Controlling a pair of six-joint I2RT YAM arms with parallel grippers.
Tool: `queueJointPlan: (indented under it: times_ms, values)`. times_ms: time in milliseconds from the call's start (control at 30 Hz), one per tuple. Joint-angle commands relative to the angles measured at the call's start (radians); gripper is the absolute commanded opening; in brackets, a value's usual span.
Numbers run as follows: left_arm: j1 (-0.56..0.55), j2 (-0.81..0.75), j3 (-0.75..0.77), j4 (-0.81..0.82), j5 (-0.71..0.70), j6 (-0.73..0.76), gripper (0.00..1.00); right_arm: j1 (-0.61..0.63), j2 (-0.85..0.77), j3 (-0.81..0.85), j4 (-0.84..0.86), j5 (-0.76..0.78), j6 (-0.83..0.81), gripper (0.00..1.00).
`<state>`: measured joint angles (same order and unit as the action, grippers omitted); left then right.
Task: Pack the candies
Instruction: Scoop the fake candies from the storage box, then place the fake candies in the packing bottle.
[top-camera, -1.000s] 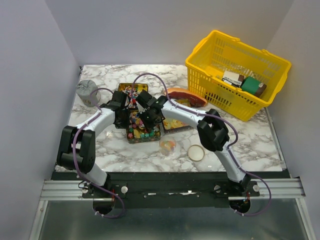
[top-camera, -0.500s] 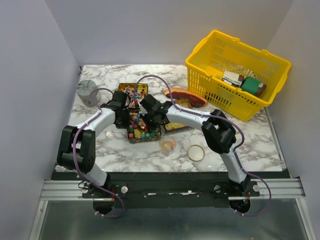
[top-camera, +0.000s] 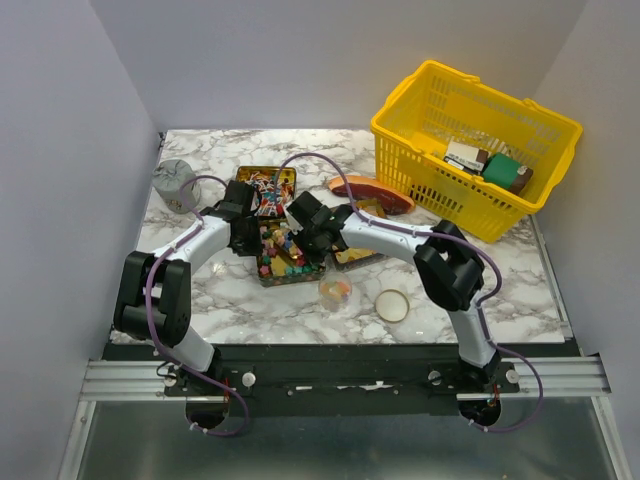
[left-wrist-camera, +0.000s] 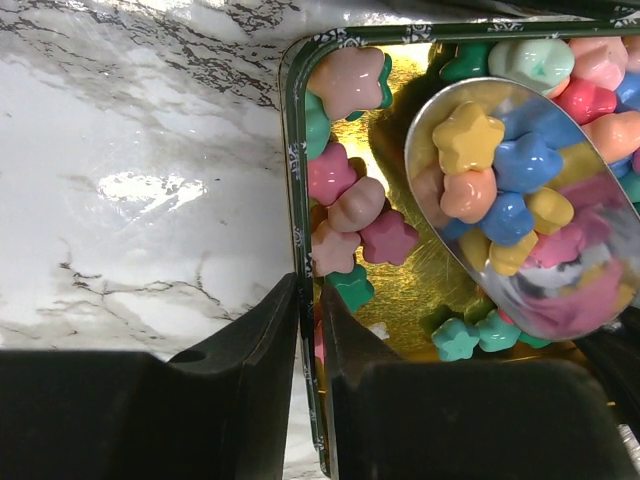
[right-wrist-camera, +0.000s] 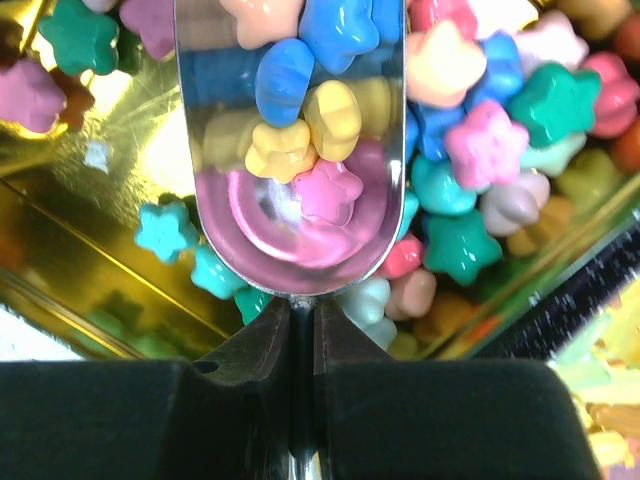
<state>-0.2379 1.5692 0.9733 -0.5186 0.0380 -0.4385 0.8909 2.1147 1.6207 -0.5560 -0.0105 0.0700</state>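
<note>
Pastel star-shaped candies (left-wrist-camera: 345, 205) lie in a gold-lined tin (top-camera: 262, 274), its green rim (left-wrist-camera: 293, 200) at the left. My left gripper (left-wrist-camera: 311, 290) straddles that rim, one finger outside and one inside, with a sliver of gap, so it is narrowly open. My right gripper (right-wrist-camera: 302, 305) is shut on the handle of a shiny metal scoop (right-wrist-camera: 300, 240) that holds several star candies (right-wrist-camera: 300, 120) over the tin. From above, both grippers (top-camera: 248, 232) (top-camera: 312, 225) meet at this tin. A tin of wrapped pieces (top-camera: 265, 185) sits behind it and a tin of yellow pieces (top-camera: 358, 255) to its right.
A small clear jar with a few candies (top-camera: 335, 291) and a round lid (top-camera: 392, 305) lie near the front. A reddish-brown slab (top-camera: 372, 192) lies behind the tins. The yellow basket (top-camera: 475, 140) with boxes fills the back right. A grey cup (top-camera: 173, 180) stands back left.
The right arm's wrist and elbow have shifted a little to the right over the star tin. The left arm stays at the tin's left edge.
</note>
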Motion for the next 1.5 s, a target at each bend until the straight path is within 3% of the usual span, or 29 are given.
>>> queueJointPlan:
  times_ms: [0, 267, 700, 967, 1033, 1467]
  values:
    - [-0.001, -0.032, -0.002, 0.026, 0.005, -0.003, 0.32, -0.010, -0.062, -0.027, -0.015, 0.057, -0.012, 0.01]
    - [-0.001, -0.090, -0.021, 0.058, -0.013, 0.006, 0.51, -0.010, -0.102, -0.024, 0.004, 0.075, -0.003, 0.01]
    - [-0.001, -0.210, -0.042, 0.098, -0.121, 0.006, 0.91, -0.010, -0.262, -0.100, 0.019, 0.089, 0.037, 0.01]
    - [0.002, -0.291, -0.064, 0.130, -0.207, 0.000, 0.95, -0.010, -0.424, -0.183, -0.073, 0.103, 0.057, 0.01]
    - [0.002, -0.305, -0.077, 0.143, -0.207, -0.002, 0.99, -0.010, -0.472, -0.196, -0.122, 0.104, 0.065, 0.01]
    - [0.002, -0.296, -0.091, 0.163, -0.168, -0.025, 0.99, -0.009, -0.683, -0.312, -0.421, 0.015, 0.160, 0.01]
